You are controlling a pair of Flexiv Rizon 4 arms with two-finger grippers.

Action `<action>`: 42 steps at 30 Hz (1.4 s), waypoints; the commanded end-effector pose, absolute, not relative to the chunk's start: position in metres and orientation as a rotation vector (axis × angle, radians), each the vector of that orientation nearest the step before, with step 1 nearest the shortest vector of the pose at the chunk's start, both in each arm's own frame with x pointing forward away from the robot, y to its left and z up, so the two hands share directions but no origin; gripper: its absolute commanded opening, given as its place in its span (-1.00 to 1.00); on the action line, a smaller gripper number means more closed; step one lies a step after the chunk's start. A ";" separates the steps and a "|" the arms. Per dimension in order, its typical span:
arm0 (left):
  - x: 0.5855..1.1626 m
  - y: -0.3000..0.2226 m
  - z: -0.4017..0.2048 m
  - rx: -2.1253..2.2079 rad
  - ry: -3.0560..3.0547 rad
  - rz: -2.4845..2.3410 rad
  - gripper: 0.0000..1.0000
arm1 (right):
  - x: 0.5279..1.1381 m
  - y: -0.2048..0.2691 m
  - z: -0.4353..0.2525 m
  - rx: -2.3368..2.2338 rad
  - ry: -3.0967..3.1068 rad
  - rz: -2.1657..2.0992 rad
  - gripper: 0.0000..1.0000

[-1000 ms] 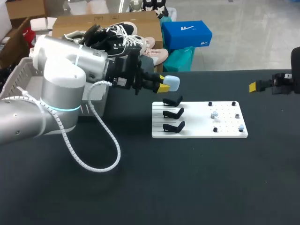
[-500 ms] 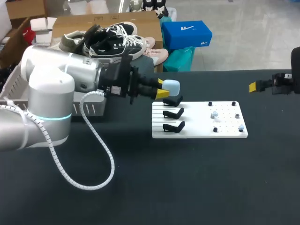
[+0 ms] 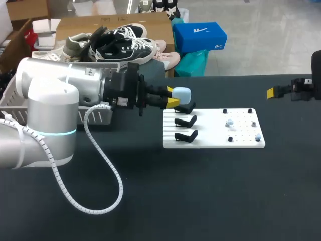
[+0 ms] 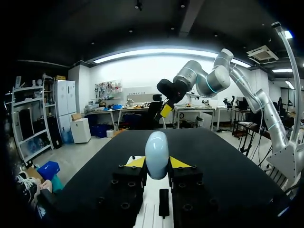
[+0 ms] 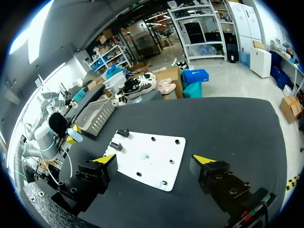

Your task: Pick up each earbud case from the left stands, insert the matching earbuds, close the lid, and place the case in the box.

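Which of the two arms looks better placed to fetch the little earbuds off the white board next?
Probably the right. The right gripper is open and empty, and the earbuds lie on its side of the white board. The left gripper is shut on the blue case.

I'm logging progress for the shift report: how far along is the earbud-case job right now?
Done: all three black stands look empty, and one light-blue earbud case is lifted off. In hand: the left jaws grip that case over the white board. Left: earbuds lie on the board uninserted; the case must still be set down. Meanwhile the right jaws are open.
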State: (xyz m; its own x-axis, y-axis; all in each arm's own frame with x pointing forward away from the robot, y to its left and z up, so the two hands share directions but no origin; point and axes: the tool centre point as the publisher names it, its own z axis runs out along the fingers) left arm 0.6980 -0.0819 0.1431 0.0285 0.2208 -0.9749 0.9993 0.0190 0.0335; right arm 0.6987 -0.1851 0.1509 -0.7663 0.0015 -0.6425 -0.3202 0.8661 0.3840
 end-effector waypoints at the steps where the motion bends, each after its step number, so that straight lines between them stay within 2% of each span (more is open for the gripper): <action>1: 0.695 -0.082 0.143 1.340 1.366 -1.026 -1.00 | 0.700 -0.186 0.150 -0.233 2.372 0.641 1.00; 6: 0.695 -0.082 0.143 1.340 1.366 -1.026 -1.00 | 0.700 -0.186 0.150 -0.233 2.372 0.641 1.00; 25: 0.683 -0.134 0.108 1.392 1.266 -1.105 -1.00 | 0.700 -0.186 0.150 -0.233 2.372 0.641 1.00; 42: 0.666 -0.146 0.091 1.378 1.252 -1.101 -1.00 | 0.632 -0.125 0.162 -0.479 2.337 0.635 1.00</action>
State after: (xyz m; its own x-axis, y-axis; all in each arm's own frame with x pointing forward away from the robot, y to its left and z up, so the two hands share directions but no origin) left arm 0.6697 -0.1445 0.0931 0.0700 0.1589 -0.9848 0.9968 -0.0487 0.0630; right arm 0.6435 -0.1292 0.1568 -0.7117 -0.1641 -0.6831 -0.4937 0.8086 0.3200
